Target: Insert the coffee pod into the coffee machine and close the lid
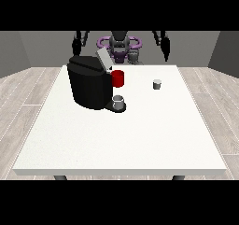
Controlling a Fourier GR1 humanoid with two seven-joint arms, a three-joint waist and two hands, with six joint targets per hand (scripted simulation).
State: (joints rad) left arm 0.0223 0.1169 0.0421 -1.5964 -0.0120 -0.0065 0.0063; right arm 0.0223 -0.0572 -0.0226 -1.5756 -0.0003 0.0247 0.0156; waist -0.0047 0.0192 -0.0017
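Front view: the coffee pod (157,84), small and grey with a pale top, stands upright on the white table (140,140), right of the view's middle and toward the far edge. Nothing touches it. It sits well apart from the coffee machine (88,86), with bare tabletop between.

The machine is a black block on the table's left half, turned at a slant. Its lid (103,59), a grey flap, is raised and tilted up toward the back. Just right of the body, a red part (118,78) shows; I cannot tell whether it is part of the machine or something standing behind it. Below it, a small grey cup (119,100) sits on the machine's dark base plate at the front.

My hands are both up high behind the table's far edge, nowhere near pod or machine. The hand at the view's left (76,45) hangs above and behind the machine; the hand at the view's right (165,45) hangs above the far edge, back from the pod. Each holds nothing. Both are small and dark here; whether the fingers are spread or curled, I cannot tell.

Between them, my torso with a purple ring (119,43) around it. Beyond the table, pale wood-plank floor (28,93) and grey walls.
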